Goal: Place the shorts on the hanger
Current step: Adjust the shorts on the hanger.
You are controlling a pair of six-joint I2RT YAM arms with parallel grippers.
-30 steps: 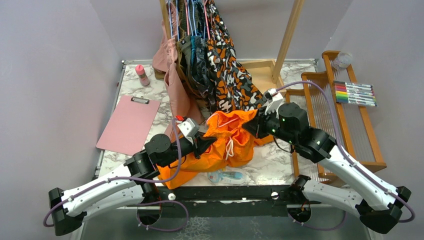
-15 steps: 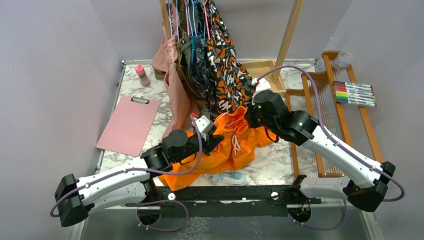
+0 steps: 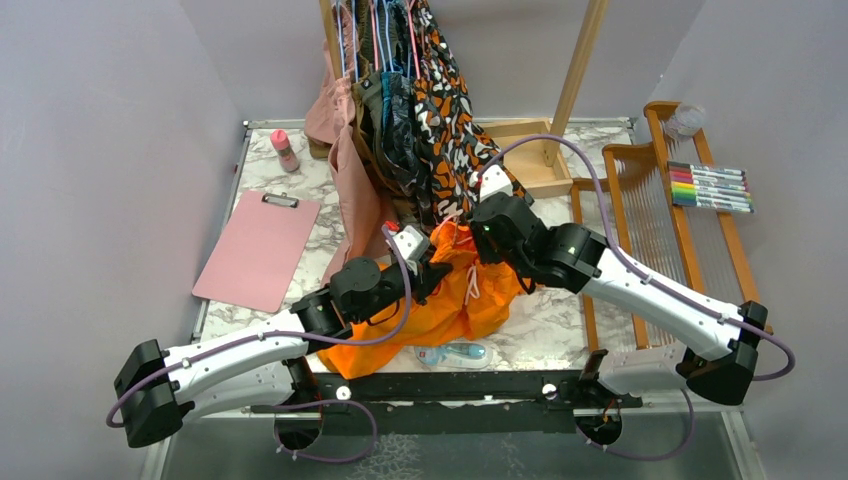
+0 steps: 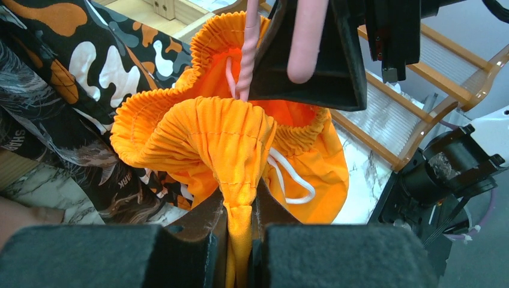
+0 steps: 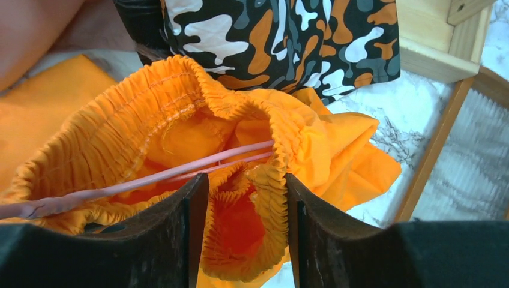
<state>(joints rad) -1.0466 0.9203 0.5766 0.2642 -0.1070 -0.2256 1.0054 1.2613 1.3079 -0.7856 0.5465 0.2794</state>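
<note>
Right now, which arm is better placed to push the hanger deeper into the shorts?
Right, likely. The right claw is opening, the hanger's wire already inside the waistband; the left claw is busy pinching the shorts open.

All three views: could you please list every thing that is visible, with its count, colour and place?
shorts: 1, bright orange, table centre, held by the left gripper
hanger: 1, pink wire, inside shorts' waistband
hung garments: several, pink and patterned, hanging at back
clipboard: 1, pink, table left
bottle: 1, pink, back left
markers: one row, mixed colours, wooden rack at right
left gripper: 1, black, shut on shorts
right gripper: 1, black, opening at shorts' waistband
</note>
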